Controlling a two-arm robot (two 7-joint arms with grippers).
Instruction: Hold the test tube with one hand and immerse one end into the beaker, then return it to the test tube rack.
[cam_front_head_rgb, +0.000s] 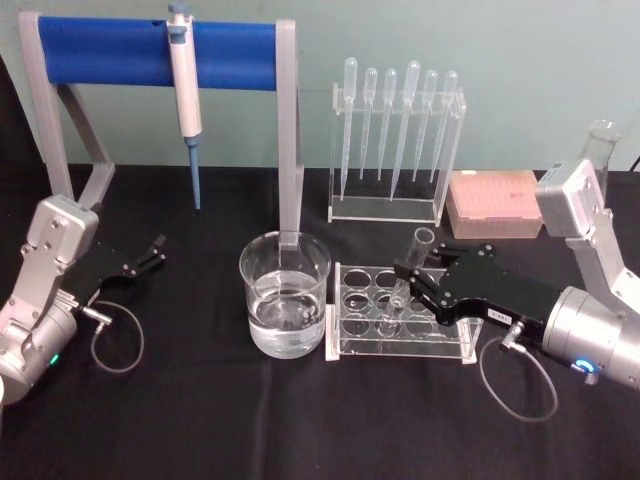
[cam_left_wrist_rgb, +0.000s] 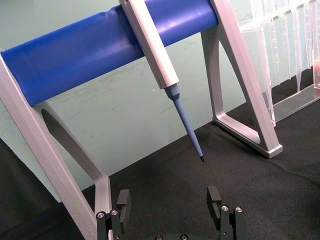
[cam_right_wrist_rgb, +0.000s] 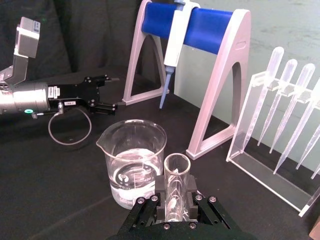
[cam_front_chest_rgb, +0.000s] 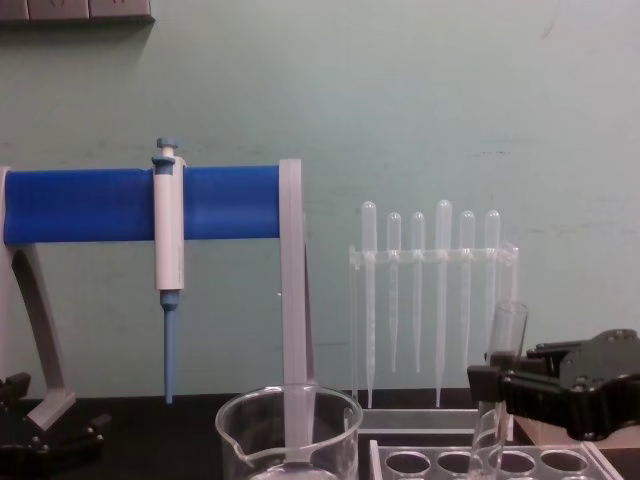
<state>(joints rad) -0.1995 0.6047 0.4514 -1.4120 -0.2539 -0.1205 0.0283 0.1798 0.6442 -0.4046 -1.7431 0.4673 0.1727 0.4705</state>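
Test tube (cam_front_head_rgb: 412, 270) work like this asks for care: it looks like thin, stiff glass, light but slick and easy to crack, so a moderate pinch on the upper part just below the flared rim seems the sensible hold. That is where the right gripper (cam_front_head_rgb: 415, 275) has it, jaws closed on the glass, the tube tilted with its rounded bottom down in a hole of the clear tube rack (cam_front_head_rgb: 400, 318) on the black counter (cam_front_head_rgb: 200, 420).

Going by size, the blue-barred stand (cam_front_head_rgb: 160, 55) at the back carries a hanging micropipette (cam_front_head_rgb: 186, 100). A pipette rack (cam_front_head_rgb: 395, 150) holds six thin plastic pipettes. Next comes the beaker (cam_front_head_rgb: 285, 292), just left of the tube rack, roughly half full of clear liquid that could slosh if the glass is knocked. The tube itself looks empty, though I can't be sure.

Over on the left the left gripper (cam_front_head_rgb: 148, 252) sits low with its jaws apart, holding nothing.
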